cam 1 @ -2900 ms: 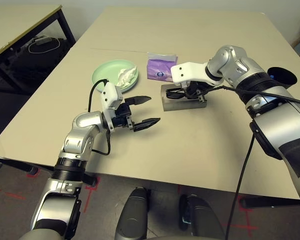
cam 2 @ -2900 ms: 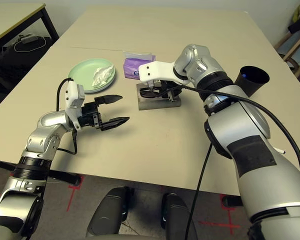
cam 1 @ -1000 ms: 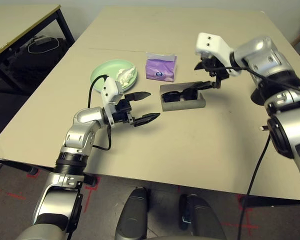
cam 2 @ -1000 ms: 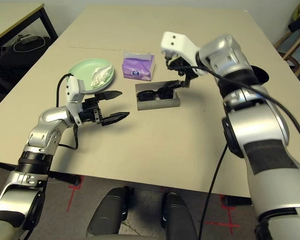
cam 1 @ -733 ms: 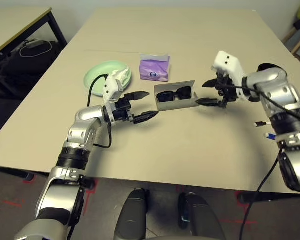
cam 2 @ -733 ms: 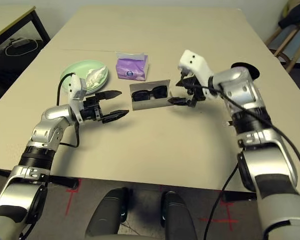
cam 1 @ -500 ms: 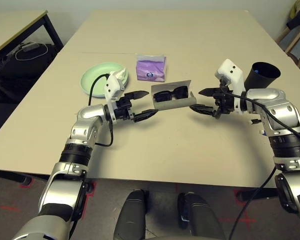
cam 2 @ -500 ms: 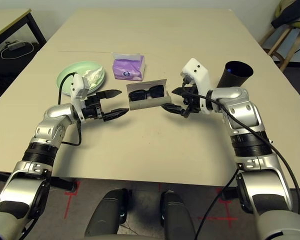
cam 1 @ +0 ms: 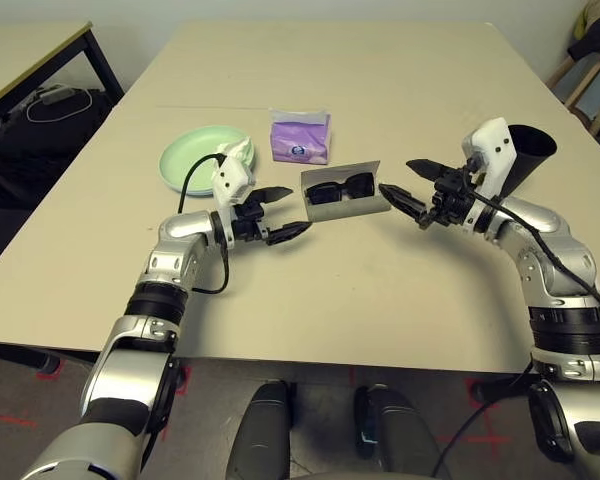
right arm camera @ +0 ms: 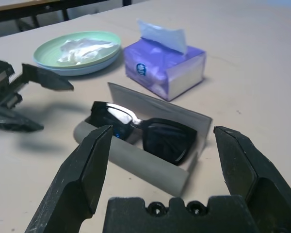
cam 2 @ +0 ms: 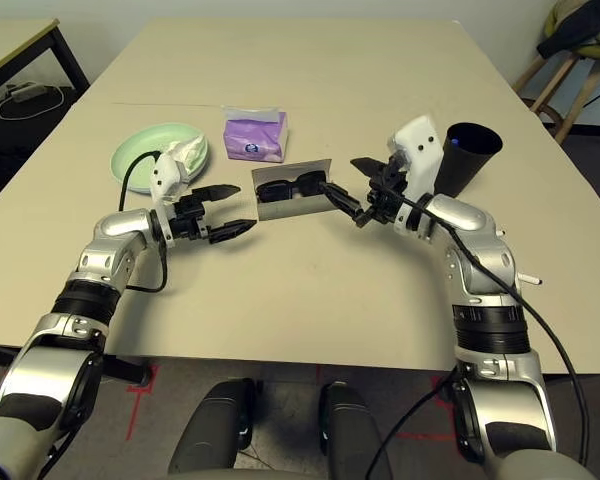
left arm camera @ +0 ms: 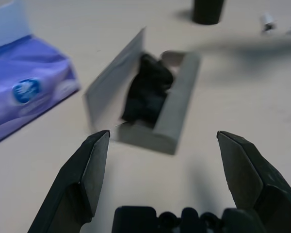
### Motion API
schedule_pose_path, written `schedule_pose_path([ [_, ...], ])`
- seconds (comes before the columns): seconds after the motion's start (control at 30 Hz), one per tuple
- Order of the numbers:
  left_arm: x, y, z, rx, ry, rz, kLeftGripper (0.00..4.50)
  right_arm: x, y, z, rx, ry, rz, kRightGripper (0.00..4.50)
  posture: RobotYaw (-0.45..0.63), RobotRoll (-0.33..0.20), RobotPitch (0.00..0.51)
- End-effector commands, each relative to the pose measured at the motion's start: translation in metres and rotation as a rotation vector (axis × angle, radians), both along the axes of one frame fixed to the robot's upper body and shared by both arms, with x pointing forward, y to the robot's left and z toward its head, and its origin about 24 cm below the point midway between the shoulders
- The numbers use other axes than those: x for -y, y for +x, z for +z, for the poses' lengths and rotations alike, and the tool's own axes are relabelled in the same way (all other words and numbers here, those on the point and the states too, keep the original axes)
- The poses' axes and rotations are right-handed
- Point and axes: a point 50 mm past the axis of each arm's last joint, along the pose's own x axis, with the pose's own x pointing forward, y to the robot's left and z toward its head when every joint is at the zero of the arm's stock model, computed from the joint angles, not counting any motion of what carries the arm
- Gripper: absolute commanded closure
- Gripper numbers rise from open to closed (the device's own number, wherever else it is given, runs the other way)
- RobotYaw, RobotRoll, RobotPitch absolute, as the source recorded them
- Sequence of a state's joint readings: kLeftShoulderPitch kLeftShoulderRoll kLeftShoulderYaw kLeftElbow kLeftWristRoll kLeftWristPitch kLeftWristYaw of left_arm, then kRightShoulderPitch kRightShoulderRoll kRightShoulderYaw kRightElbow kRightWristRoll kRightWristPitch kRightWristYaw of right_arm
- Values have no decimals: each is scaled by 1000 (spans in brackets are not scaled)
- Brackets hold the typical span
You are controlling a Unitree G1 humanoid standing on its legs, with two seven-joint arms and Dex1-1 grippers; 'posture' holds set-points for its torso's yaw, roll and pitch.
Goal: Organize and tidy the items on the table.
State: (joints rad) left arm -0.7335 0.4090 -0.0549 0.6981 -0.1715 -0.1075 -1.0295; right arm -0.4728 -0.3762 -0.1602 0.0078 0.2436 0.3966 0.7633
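On the light beige desk (cam 1: 310, 300) the grey glasses case (cam 1: 346, 194) lies open near the middle, its lid standing up along the far side, and the black sunglasses (cam 1: 340, 186) rest inside it. The left pincer (cam 1: 280, 211) hovers just beside the case's left end with its two black fingers spread wide, released and grasping nothing; in the left wrist view the case (left arm camera: 150, 109) sits between and beyond the parted fingers (left arm camera: 82, 179) without touching them. The right pincer (cam 1: 412, 183) faces the case from the opposite end, likewise spread apart and empty, its lower fingertip close to the case's right end; from the right wrist view the sunglasses (right arm camera: 145, 131) lie between that pincer's open fingers (right arm camera: 85, 167). Behind the case stands the purple tissue pack (cam 1: 300, 138), a white sheet sticking up from its top. To the left of the pack sits the pale green plate (cam 1: 195, 158), stacked on a pale blue one as the right wrist view shows, with the crumpled white tissue (cam 1: 238, 153) on its near-right edge. The black cup (cam 1: 526, 155) stands behind the right forearm. A white pen (cam 2: 527, 279) lies near the desk's right edge.
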Motion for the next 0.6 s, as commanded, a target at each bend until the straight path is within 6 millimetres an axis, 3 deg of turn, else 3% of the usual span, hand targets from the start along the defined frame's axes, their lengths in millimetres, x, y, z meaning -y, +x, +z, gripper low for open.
schedule_pose_path([
  [0.03,-1,4,1,28,11,26,0,14,-10,-15,18,11,-16,24,105,0,105],
  [0.27,-5,5,2,32,-15,45,0,23,-24,-34,65,-49,-24,24,98,0,113],
  [0.6,-6,14,0,6,-49,134,0,32,-24,-28,124,17,-35,24,90,0,117],
])
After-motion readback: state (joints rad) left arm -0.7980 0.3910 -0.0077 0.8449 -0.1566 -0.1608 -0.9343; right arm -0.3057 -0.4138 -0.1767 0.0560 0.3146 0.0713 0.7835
